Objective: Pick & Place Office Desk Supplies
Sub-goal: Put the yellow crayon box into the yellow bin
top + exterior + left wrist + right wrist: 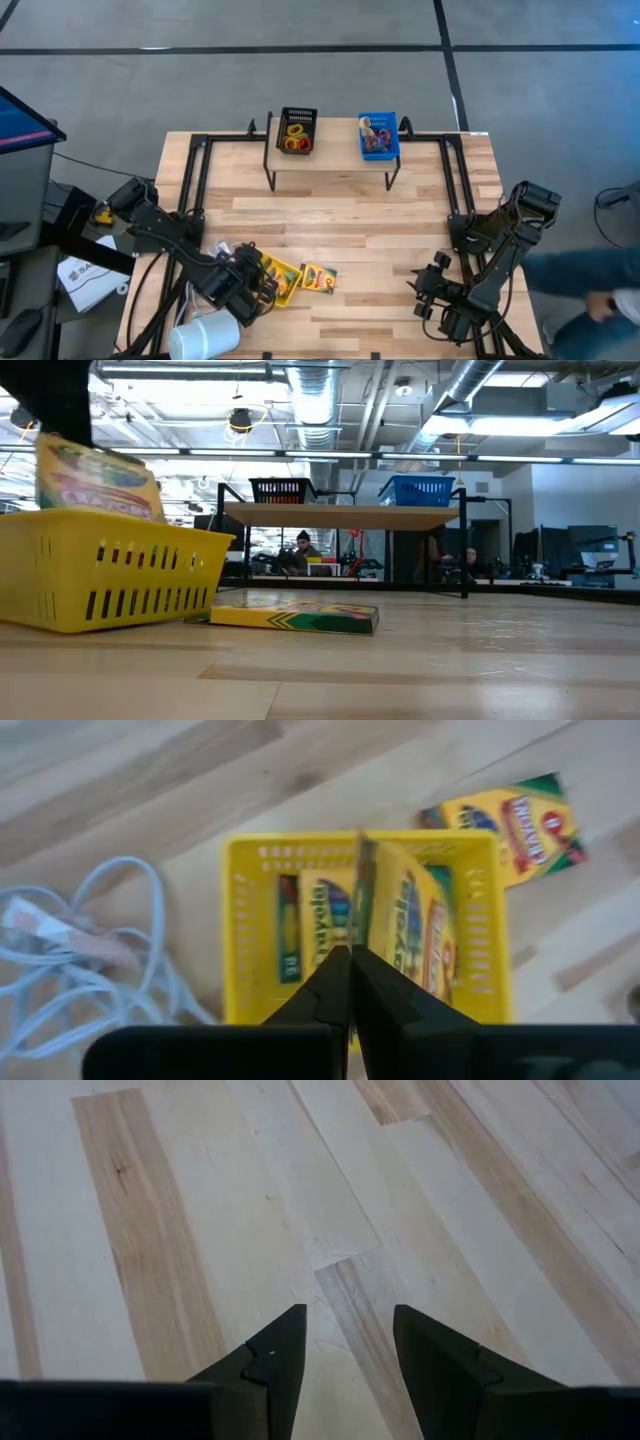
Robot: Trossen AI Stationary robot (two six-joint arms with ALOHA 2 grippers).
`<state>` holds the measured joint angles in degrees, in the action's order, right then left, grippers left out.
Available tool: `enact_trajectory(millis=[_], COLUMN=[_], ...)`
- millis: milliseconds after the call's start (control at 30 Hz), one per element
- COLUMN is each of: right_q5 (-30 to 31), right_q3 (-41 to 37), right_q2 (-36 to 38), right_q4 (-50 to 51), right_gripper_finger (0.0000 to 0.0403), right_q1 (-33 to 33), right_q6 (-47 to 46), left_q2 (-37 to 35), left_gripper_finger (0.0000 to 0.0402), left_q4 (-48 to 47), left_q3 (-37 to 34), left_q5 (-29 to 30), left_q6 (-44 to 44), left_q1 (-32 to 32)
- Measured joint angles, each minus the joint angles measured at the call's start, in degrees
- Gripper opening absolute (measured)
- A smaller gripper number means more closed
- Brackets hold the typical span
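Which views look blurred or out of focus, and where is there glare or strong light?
Left wrist view: the yellow bin, the crayon box under the left hand and the cable look soft. Low view: the near bin is slightly soft; ceiling lights glare brightly. Right wrist view: sharp, evenly lit wood under the open right hand. High view: even light, no glare.

- The table [180,1230] is pale wood planking, smooth with a soft sheen.
- The yellow bin [240,920] is slotted plastic, slightly glossy.
- The crayon boxes [520,820] are printed cardboard with a glossy face.
- The cable [90,960] has a smooth white plastic sheath.
- The gripper fingers [270,1365] look matt black.
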<state>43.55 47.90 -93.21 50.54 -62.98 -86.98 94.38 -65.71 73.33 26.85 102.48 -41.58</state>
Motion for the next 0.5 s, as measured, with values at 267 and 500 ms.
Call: enact_trajectory(millis=[267, 500], right_q5=[0.0, 0.0], right_q3=[0.0, 0.0], right_q2=[0.0, 0.0], right_q4=[0.0, 0.0], right_gripper_finger=[0.015, 0.015], right_q1=[0.0, 0.0], right_q6=[0.0, 0.0], left_q2=[0.3, 0.3], left_gripper_finger=[0.0, 0.0], left_q4=[6.2, 17.0], left_q3=[-5.9, -12.5], left_q5=[-2.5, -3.0], left_q6=[0.0, -0.1], left_q1=[0.2, 0.2])
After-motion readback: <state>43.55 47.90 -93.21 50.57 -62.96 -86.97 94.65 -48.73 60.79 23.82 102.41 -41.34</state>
